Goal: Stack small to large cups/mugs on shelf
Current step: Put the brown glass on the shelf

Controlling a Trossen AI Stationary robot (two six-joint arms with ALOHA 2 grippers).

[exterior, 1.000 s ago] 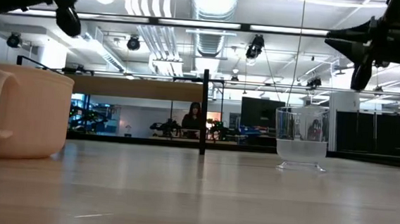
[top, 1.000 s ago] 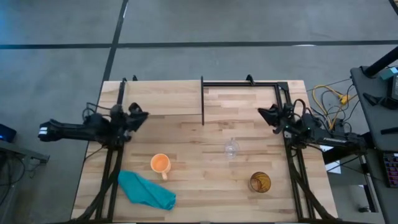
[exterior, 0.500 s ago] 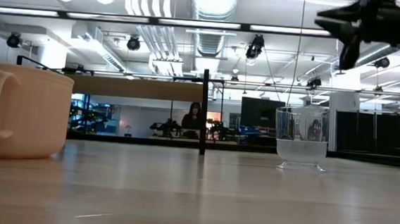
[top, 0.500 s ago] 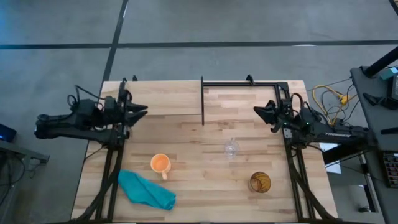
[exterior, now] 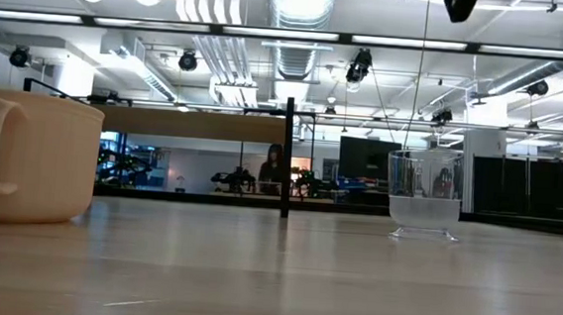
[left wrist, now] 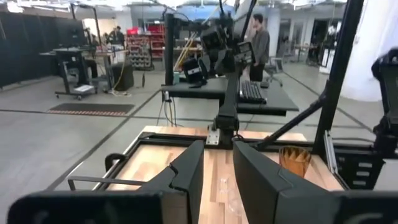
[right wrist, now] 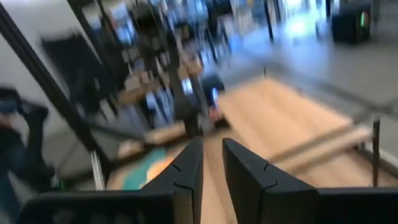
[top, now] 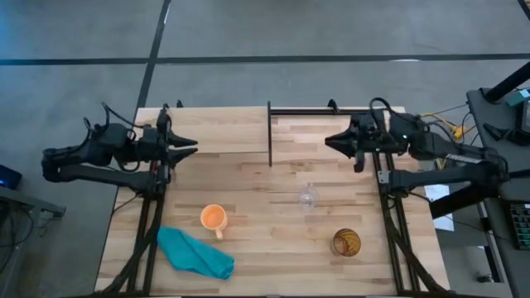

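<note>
In the high view the orange mug point(top: 214, 218) stands near the table's left. The tiny clear glass cup point(top: 308, 198) stands at mid-table, and the amber tumbler point(top: 346, 242) is toward the near right. All three are upright on their bases. The shelf point(top: 217, 131) is a pale board along the far edge; in the low view it point(exterior: 194, 124) sits raised above the tabletop. My left gripper point(top: 190, 149) hovers over the shelf's left end, open by a narrow gap. My right gripper point(top: 330, 141) hovers at the far right, likewise narrowly open. Both hold nothing.
A teal cloth point(top: 195, 252) lies crumpled at the near left corner. An upright black rod point(top: 269, 132) ends the shelf, and a black frame point(top: 331, 112) runs along the far right. Bare wood lies between the cups and the shelf. People stand in the room beyond.
Both arms have risen: in the low view the left gripper has gone out of the top of the picture, and only a tip of the right one remains. The right gripper has also moved toward the table's left. The cups have not moved.
</note>
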